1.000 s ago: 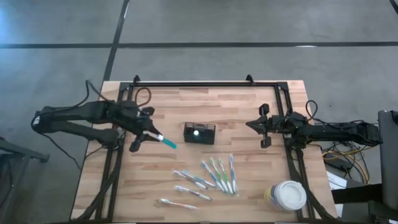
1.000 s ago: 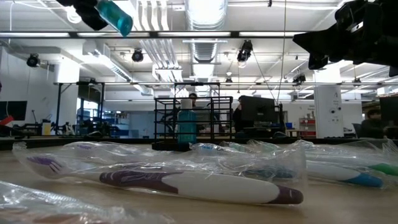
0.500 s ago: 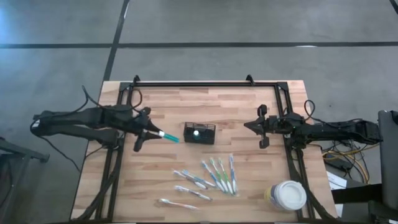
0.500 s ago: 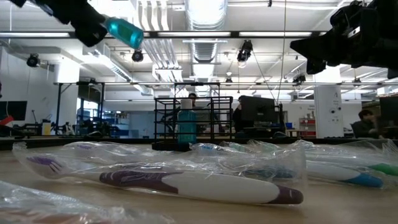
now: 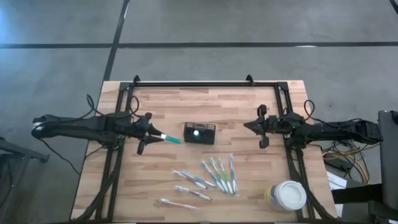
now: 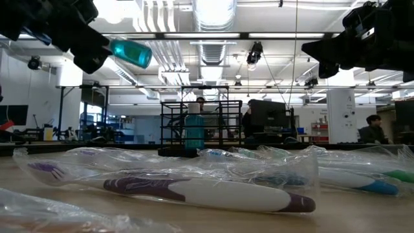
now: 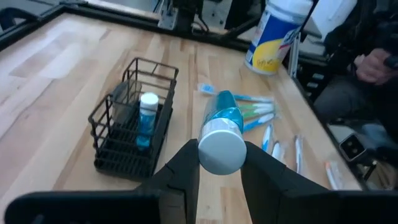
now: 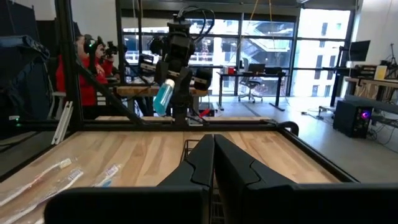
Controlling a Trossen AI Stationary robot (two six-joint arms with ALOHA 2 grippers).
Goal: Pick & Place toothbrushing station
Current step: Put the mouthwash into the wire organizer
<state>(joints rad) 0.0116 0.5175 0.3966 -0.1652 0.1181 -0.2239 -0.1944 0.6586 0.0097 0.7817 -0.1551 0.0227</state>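
caddy (image 5: 199, 132) — just beside left claw (image 5: 151, 134)

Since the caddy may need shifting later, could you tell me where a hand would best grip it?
Grip the black wire caddy by a long top rim wire, coming from straight above: it stands upright and open-topped, with only the blue bottle standing inside.

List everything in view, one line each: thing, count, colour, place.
Caddy: one, black wire, table centre, a blue white-capped bottle standing inside.
Held bottle: one, teal with white cap, in the air left of the caddy.
Wrapped toothbrushes: about eight, green, blue, purple, near side of the table.
Tub: one, white lid, yellow-blue label, near right corner.
Table: one, light wood.
Left gripper: jaws shut on the held bottle.
Right gripper: jaws shut, empty, right of the caddy.
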